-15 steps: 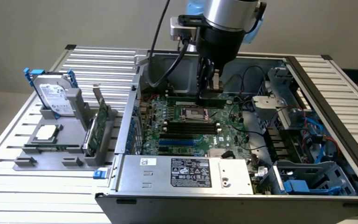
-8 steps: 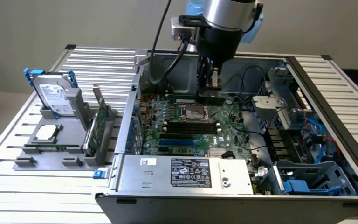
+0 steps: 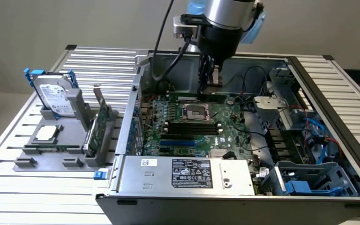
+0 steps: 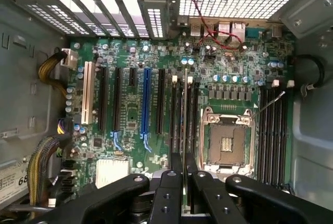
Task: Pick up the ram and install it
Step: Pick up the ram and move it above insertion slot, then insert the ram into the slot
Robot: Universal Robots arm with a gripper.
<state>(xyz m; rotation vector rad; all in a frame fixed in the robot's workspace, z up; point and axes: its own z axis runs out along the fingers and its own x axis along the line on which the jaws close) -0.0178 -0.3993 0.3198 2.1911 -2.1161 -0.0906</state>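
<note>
Claw: the claw [image 4: 183, 165] has its two black fingers [image 4: 167, 193] pressed close together, pinching the ram between them; in the exterior view the claw [image 3: 213, 80] hangs from the arm inside the open computer case [image 3: 167, 206].
Ram: the ram [image 4: 185, 109] appears edge-on as a thin strip running out from between the fingers, over the motherboard [image 4: 234, 67].
Ram's line: it lies lengthwise along the black memory slots [image 4: 194, 114], between the processor socket [image 4: 227, 143] and the expansion slots [image 4: 147, 101].
Ram's seating: I cannot tell whether its lower edge touches a slot.
Case: it lies on its side with the panel off and the board facing up; the power supply [image 3: 186, 173] sits at the near edge in the exterior view.
Further slots: a second bank of memory slots [image 4: 273, 130] lies on the other side of the socket.
Holder: a grey holder [image 3: 55, 152] stands on the table [image 3: 99, 61], at the exterior view's left of the case.
On the holder: a hard drive [image 3: 54, 96] with blue rails stands upright, and an expansion card [image 3: 101, 124] stands on edge just beside the case wall.
</note>
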